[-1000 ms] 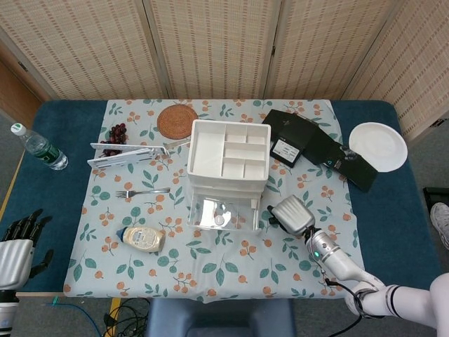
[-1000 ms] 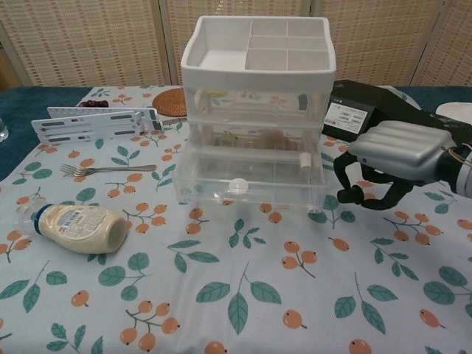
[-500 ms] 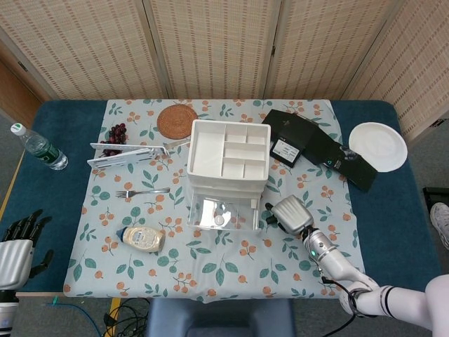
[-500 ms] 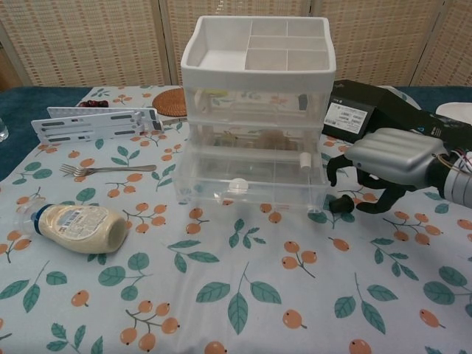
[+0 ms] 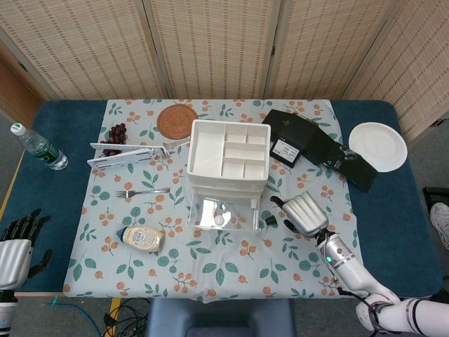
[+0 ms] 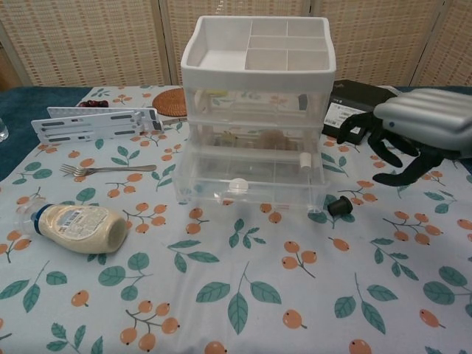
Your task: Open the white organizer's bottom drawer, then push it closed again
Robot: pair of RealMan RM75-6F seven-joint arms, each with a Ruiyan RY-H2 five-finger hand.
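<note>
Drawer (image 5: 219, 213) of the white organizer (image 5: 228, 160) stands pulled out toward the robot at table centre, the lowest tier jutting at six o'clock from the stack while the upper tiers sit flush; so the opening half looks done and the push shut remains. Its clear front with a small round knob (image 6: 237, 184) faces the chest camera, unobstructed, which leaves a plain surface to press. The right hand (image 6: 413, 133) hangs at about four o'clock from the organizer, just off the drawer's right corner and above the cloth, fingers spread and curled downward, holding nothing and touching nothing. A small dark cap-like piece (image 6: 339, 205) lies on the cloth just beside that corner; I cannot tell what it is. The left hand (image 5: 15, 247) hangs raised at the table's eight o'clock edge, well away, fingers apart and empty, seemingly parked because one hand suffices. Nearby clutter, a mayo bottle (image 5: 142, 239) at seven o'clock and a fork (image 5: 142, 192) at nine, lies clear of the drawer's path. The push probably calls for bringing the right hand round to the front face.
</note>
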